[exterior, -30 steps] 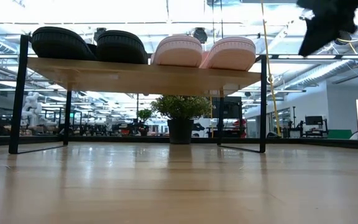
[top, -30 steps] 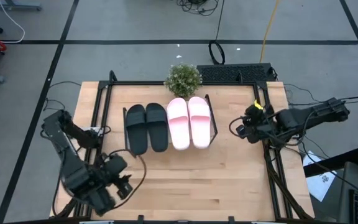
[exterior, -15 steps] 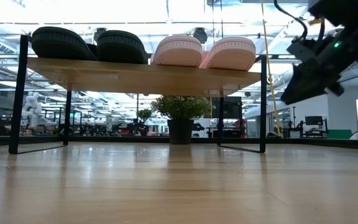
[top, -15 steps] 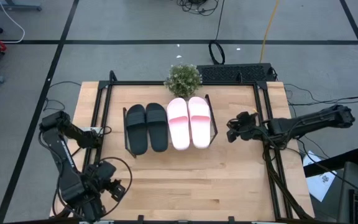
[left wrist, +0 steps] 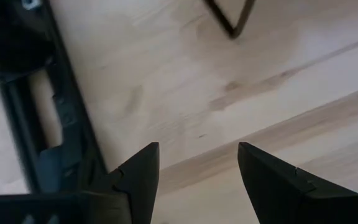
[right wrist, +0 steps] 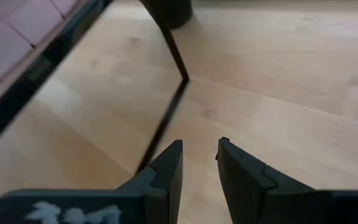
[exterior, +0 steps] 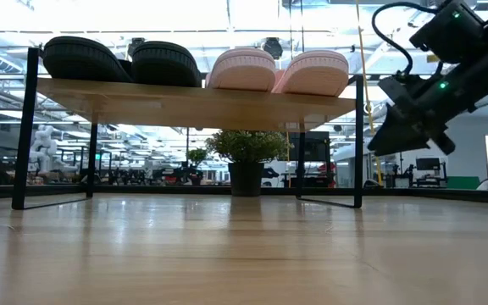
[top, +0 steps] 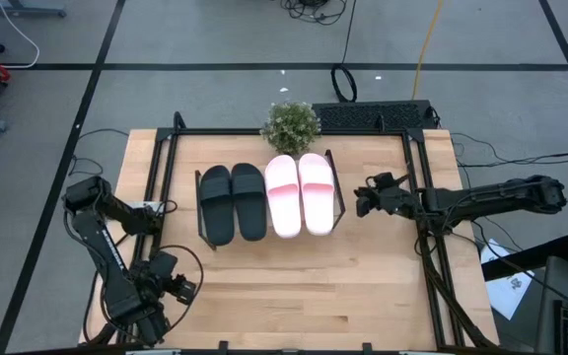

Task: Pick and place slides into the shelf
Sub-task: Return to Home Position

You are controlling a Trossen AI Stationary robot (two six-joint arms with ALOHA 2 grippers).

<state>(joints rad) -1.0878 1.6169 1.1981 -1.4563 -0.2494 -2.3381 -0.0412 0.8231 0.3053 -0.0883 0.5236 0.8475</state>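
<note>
The left gripper (left wrist: 197, 148) is held low over the table (top: 363, 286). Its fingers (left wrist: 140, 174) are about half open, and only bare wood is seen between them. The right gripper (right wrist: 199, 143) is held above the table. Its fingers (right wrist: 168, 167) are parted by a narrow gap, and nothing is gripped. The shelf (exterior: 185, 102) is found just ahead of the right fingertips and well apart from the left ones. On it the black slides (top: 232, 202) and pink slides (top: 300, 194) are lined up side by side, the pink pair nearer the right fingers.
</note>
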